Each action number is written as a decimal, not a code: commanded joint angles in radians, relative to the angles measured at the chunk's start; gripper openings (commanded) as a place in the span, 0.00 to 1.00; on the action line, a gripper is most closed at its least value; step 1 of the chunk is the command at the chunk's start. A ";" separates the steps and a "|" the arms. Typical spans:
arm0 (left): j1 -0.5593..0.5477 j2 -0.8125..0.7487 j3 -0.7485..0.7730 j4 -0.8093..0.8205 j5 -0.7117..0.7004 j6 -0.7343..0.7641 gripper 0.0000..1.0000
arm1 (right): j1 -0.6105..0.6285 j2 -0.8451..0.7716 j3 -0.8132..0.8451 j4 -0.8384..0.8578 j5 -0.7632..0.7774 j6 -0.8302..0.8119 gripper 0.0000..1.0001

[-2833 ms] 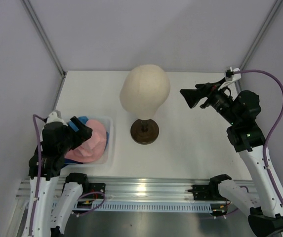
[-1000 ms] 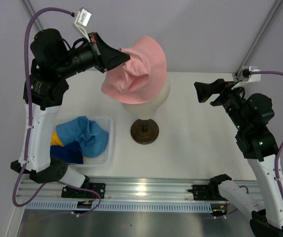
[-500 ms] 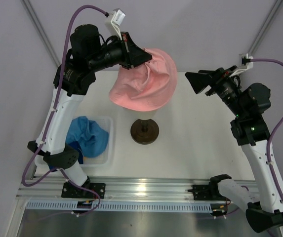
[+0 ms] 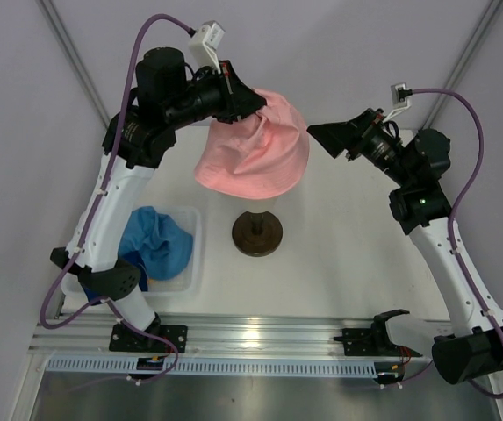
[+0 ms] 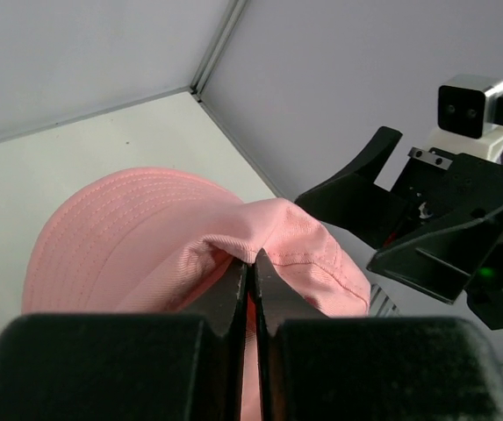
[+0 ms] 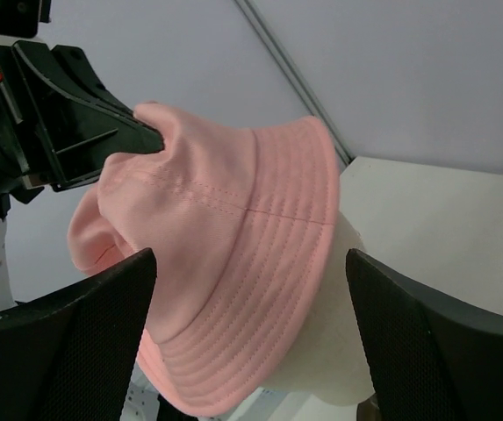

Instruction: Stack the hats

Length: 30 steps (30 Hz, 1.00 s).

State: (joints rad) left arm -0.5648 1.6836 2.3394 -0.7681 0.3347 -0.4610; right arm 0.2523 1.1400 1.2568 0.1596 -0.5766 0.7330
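The pink hat (image 4: 255,151) hangs draped over the beige head form (image 6: 349,351), covering almost all of it from above. My left gripper (image 4: 253,103) is shut on a fold of the pink fabric (image 5: 146,237) at the hat's upper left, with its tips (image 5: 253,256) pinched together. To the hat's right, my right gripper (image 4: 323,139) stands open and level with it. The hat's brim (image 6: 260,289) is just beyond the right fingertips (image 6: 102,342), which do not touch it. A light blue hat (image 4: 156,246) lies crumpled in the clear tray (image 4: 195,263).
The head form's dark brown round base (image 4: 257,233) stands on the white table (image 4: 348,254) below the hat. A dark patch of fabric (image 4: 140,281) shows under the blue hat in the tray. Grey enclosure walls and corner posts lie close behind both arms.
The left arm has carried the pink hat rightward and up over the head form. The right gripper has moved left, closer to the hat's right side.
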 commanded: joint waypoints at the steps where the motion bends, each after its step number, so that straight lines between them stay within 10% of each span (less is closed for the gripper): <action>1: -0.007 -0.024 -0.029 0.030 -0.026 0.021 0.04 | 0.030 -0.005 0.003 0.014 -0.005 0.002 0.91; 30: -0.018 -0.082 -0.158 0.096 -0.049 0.007 0.06 | 0.082 -0.051 -0.177 0.024 0.009 0.233 0.69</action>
State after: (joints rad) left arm -0.5686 1.6485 2.1941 -0.7132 0.3050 -0.4618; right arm 0.3229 1.1137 1.0878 0.1402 -0.5411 0.8917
